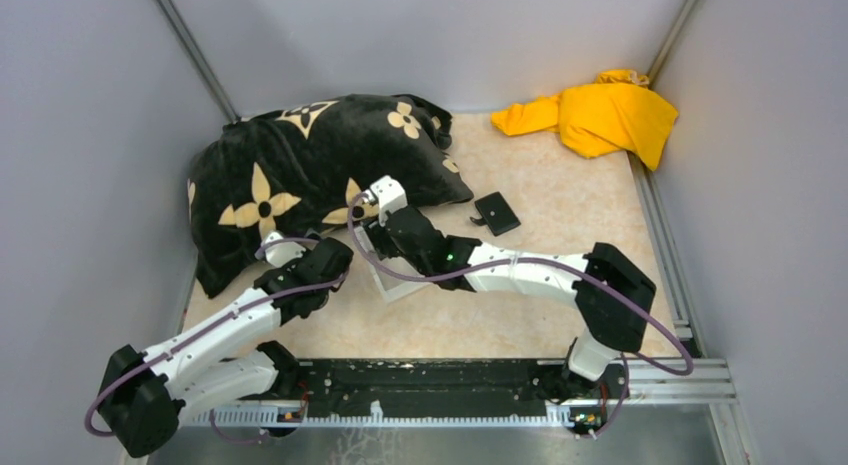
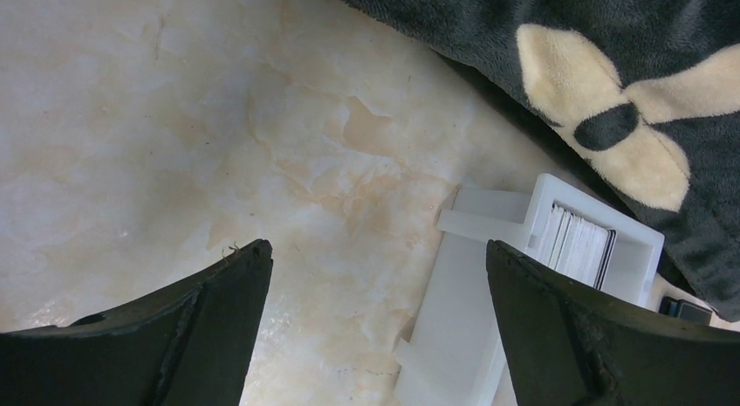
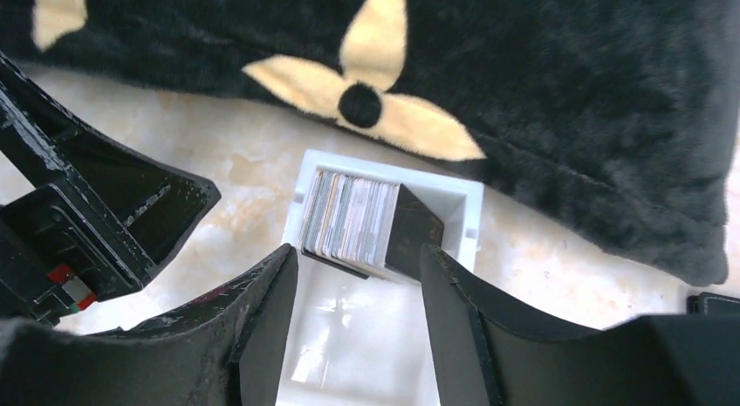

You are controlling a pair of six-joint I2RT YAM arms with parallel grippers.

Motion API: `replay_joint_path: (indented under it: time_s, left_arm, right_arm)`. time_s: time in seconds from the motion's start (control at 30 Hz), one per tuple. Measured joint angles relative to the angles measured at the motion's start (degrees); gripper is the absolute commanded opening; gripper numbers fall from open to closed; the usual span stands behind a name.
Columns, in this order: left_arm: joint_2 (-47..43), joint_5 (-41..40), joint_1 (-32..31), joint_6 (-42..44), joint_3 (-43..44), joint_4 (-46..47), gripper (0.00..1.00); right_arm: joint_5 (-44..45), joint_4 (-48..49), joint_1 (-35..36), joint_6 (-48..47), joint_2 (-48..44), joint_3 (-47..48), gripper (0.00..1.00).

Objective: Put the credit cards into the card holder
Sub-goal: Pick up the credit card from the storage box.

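Note:
The credit cards point(image 3: 349, 216) stand on edge as a stack in a pale plastic box point(image 3: 458, 196), with a dark card point(image 3: 417, 233) at the stack's right end. My right gripper point(image 3: 358, 256) is open and empty, its fingers on either side of the stack well above the box. In the top view it point(image 1: 397, 245) hangs over the box point(image 1: 398, 287). The card holder point(image 1: 496, 213) lies on the table to the right of the cushion. My left gripper point(image 2: 377, 249) is open and empty over bare table, left of the box point(image 2: 454, 301); the cards point(image 2: 578, 244) show there too.
A big black flower-patterned cushion point(image 1: 300, 170) lies at the back left, touching the box's far side. A yellow cloth point(image 1: 600, 115) lies in the back right corner. Grey walls close in the table. My left gripper point(image 3: 105, 214) sits close to the box's left.

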Motion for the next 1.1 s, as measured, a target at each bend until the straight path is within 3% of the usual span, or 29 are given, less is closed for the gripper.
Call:
replay_joint_path:
  time_s: [0.43, 1.1]
  left_arm:
    - [0.0, 0.0, 0.0, -0.7, -2.2, 1.0, 0.94]
    - [0.8, 0.7, 0.3, 1.0, -3.8, 7.0, 0.94]
  right_arm:
    - [-7.6, -7.7, -3.1, 8.6, 7.5, 5.7, 0.52]
    - [-18.6, -7.4, -11.7, 16.1, 13.4, 7.3, 0.52]
